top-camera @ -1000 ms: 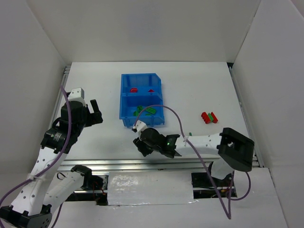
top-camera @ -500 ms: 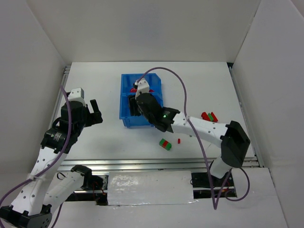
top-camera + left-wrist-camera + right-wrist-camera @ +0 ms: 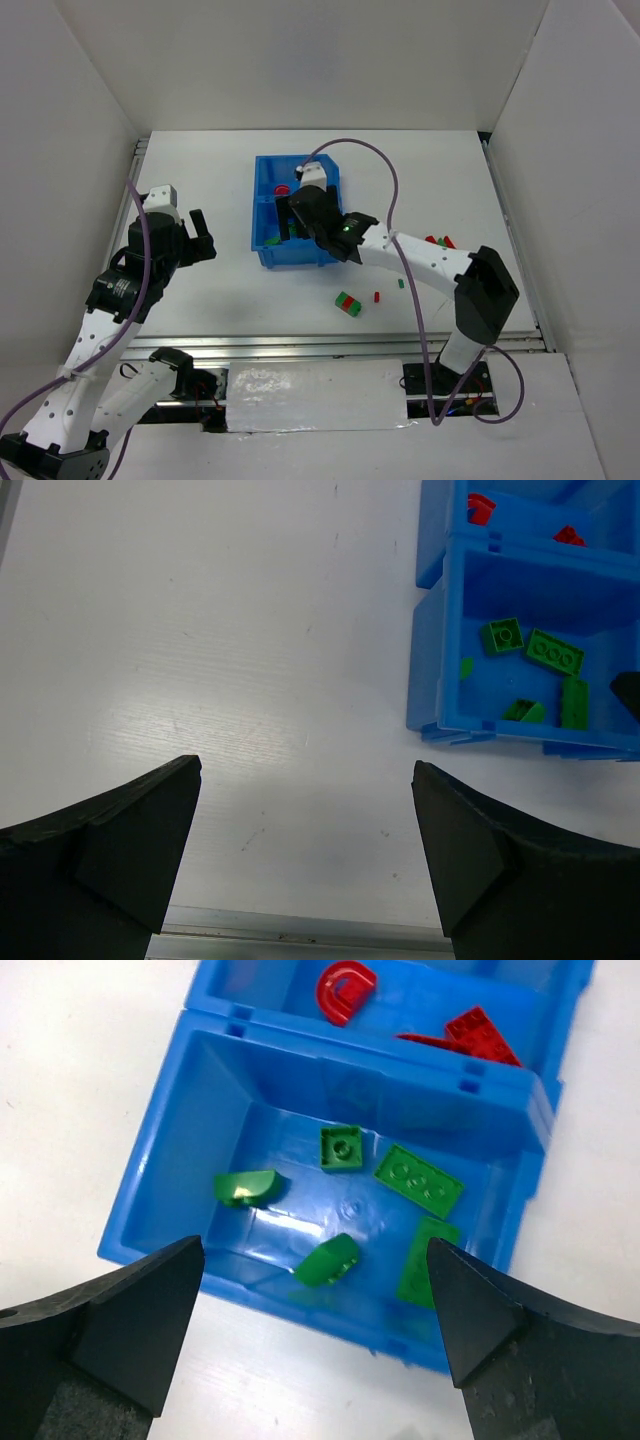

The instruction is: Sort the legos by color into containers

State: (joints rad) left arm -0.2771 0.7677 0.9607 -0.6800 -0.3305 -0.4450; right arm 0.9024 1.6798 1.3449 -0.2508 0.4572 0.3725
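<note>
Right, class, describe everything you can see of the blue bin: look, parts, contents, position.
The blue bin looks like glossy moulded plastic, rectangular and open-topped, split by a middle wall into two compartments. It sits flat on the white table. The compartment nearer the arms holds five green legos; the farther one holds red legos. The right pincer hangs open and empty above the nearer compartment, apparently not touching it.

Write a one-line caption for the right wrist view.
Right gripper, open, hovers over the blue bin: five green legos in one compartment, red legos in the other.
</note>
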